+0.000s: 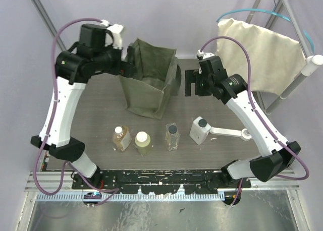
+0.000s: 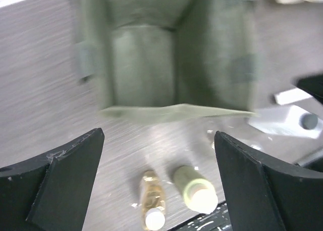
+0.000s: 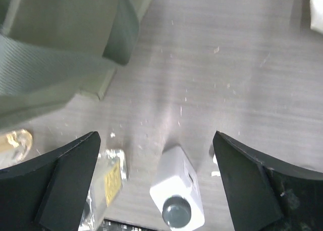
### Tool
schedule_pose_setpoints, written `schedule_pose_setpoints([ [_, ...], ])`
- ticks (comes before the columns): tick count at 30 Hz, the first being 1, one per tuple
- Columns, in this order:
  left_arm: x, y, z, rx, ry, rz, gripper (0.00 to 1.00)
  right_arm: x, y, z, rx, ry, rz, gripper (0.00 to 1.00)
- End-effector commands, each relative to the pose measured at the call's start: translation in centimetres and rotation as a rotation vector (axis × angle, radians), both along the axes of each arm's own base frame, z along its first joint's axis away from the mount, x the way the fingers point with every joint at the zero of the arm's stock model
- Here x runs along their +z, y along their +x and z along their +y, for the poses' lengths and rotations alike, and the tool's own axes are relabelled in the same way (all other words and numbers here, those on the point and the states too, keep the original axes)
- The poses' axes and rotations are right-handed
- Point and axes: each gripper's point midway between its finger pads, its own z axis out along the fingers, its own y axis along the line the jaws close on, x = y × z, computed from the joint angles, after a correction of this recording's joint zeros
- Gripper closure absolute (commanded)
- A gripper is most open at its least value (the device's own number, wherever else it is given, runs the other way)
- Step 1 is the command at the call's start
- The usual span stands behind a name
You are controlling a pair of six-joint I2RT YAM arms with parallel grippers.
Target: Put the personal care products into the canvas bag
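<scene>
Grey wood-grain table (image 1: 96, 110), pale lilac walls (image 1: 166, 14). Cream cloth (image 1: 257, 54) draped over a pipe rack (image 1: 302, 77) at right. Metal sheet (image 1: 151, 216) below the near edge. Even, soft light.

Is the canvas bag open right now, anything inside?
Open and empty: the left wrist view looks into the canvas bag, sides upright, only bare fabric inside.

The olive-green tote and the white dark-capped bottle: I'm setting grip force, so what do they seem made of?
The olive-green fabric tote looks like matte woven canvas: creased walls, sagging rim. The white dark-capped bottle looks like smooth opaque plastic, probably; its faces show a faint sheen.
</scene>
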Motion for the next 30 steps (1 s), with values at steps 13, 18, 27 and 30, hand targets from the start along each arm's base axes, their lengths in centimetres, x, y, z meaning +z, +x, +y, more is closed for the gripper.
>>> schedule_pose_setpoints([
  [13, -6.9, 7.4, 7.2, 0.185, 0.074, -0.022, 0.02, -5.1, -5.4, -3.4, -0.047, -0.08, 0.136, 0.0],
  [18, -10.8, 9.2, 8.6, 0.262, 0.123, 0.027, 0.02, -7.4, -6.4, -3.8, -0.047, -0.102, 0.198, 0.0],
  [27, -12.9, 10.7, 8.7, 0.301, 0.069, 0.058, 0.02, -10.0, -8.3, -4.0, -0.038, -0.111, 0.288, 0.0],
  [30, -13.9, 10.7, 8.8, 0.305, 0.08, 0.088, 0.02, -11.1, -9.2, -4.5, -0.037, -0.131, 0.329, 0.0],
])
